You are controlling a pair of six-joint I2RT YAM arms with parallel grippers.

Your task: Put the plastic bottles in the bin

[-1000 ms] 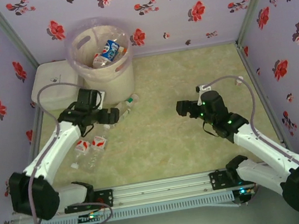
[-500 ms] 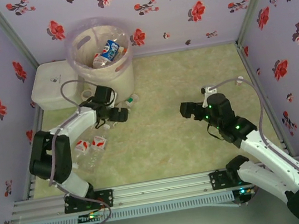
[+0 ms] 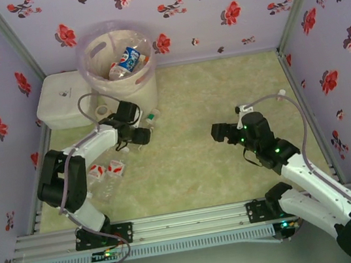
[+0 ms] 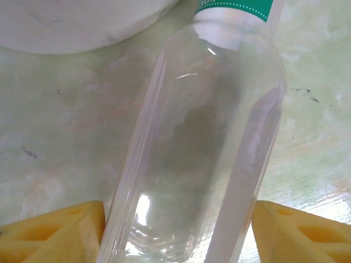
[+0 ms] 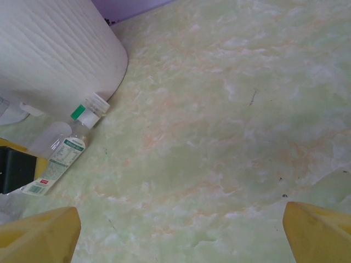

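A clear plastic bottle (image 4: 203, 142) with a green-and-white label and a green cap (image 5: 78, 112) lies on the floor against the foot of the bin (image 3: 140, 94). My left gripper (image 4: 178, 230) straddles its body, and a yellow pad (image 4: 60, 230) is at each side: it is closing on this bottle. From above, the left gripper (image 3: 142, 135) is low beside the cream bin, which holds several bottles (image 3: 126, 59). More bottles with red labels (image 3: 106, 175) lie right of the left arm's elbow. My right gripper (image 5: 181, 230) hangs open over bare floor, at mid-right (image 3: 218, 130).
A white lidded box (image 3: 62, 102) stands left of the bin against the left wall. Flowered walls close in the floor on three sides. The pale green floor (image 3: 221, 85) between the two arms and behind the right gripper is open.
My left arm has reached forward toward the bin's foot and its jaws are closing in on the green-capped bottle. The right gripper has shifted slightly and stays open.
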